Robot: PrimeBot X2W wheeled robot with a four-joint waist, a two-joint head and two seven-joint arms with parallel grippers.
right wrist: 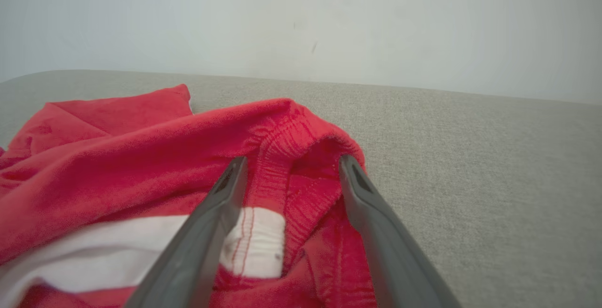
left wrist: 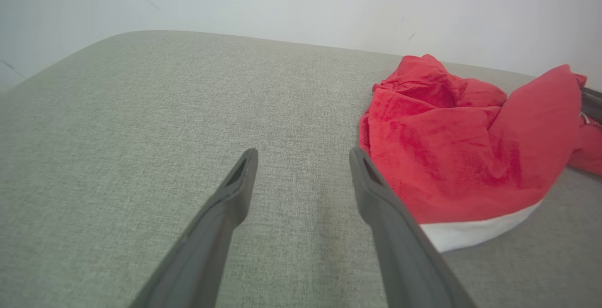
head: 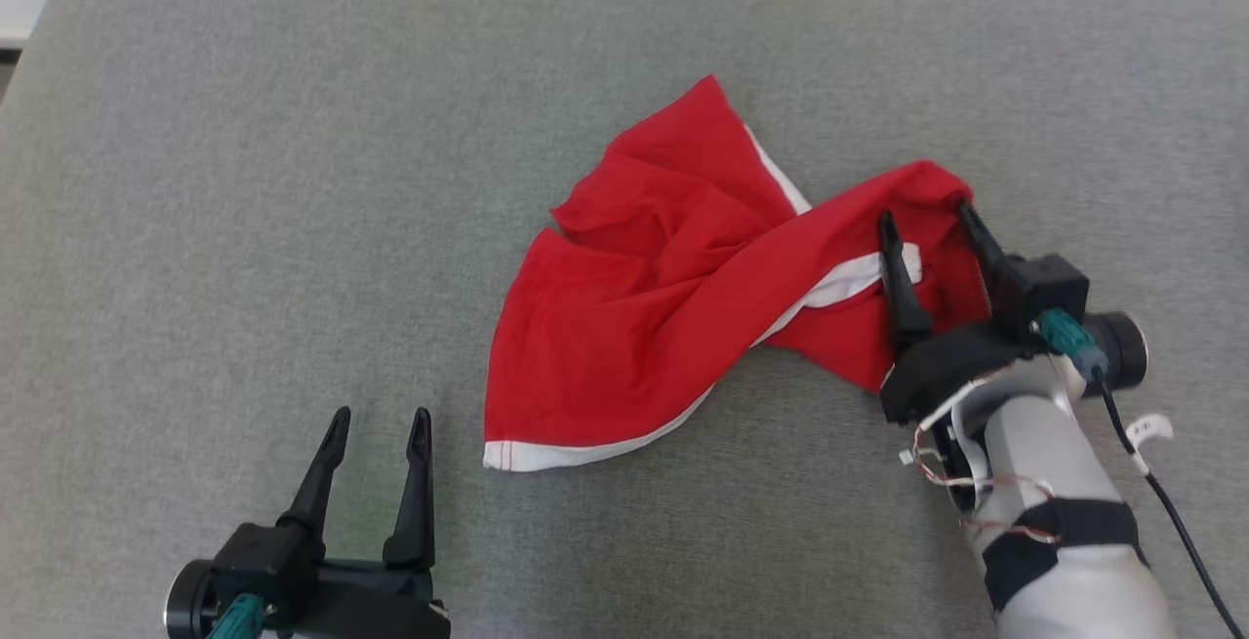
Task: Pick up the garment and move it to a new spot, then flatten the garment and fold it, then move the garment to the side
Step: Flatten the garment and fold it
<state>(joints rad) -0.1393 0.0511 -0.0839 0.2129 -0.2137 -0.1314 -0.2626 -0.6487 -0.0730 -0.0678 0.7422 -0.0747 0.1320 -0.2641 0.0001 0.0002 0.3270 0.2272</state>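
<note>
**Red garment mid-cushion, R hand's fingers astride its raised edge**

L side, head view: left hand [head: 382, 415] sat low near the front edge of the grey cushion [head: 244, 180], fingers apart w/ nothing between them, tips pointing away from the robot. It was near the garment's lower-left corner but not touching it. In the left wrist view, bare grey fabric showed between the two spread fingers, w/ the garment off to the right, just beside the right-hand finger.

Centre: the red garment [head: 634, 327] lay crumpled on the cushion, roughly mid-surface and reaching toward the right. A white hem [head: 585, 449] ran along its near edge; a second white band [head: 849, 283] crossed the folds closer to the right arm. Fabric was bunched and creased, not flat, w/ one pointed corner toward the far side.

R side: right hand [head: 925, 213] was at the garment's right end, fingers apart, straddling a raised red fold. The right wrist view showed a ribbed, stitched edge arching up between the two fingers w/ a white patch below it; the fingers stood beside the cloth on each side, not pinched together on it. The pale forearm [head: 1064, 522] w/ a black strap and cables came in from the lower right. A plain pale wall [right wrist: 301, 16] stood behind the cushion.
</note>
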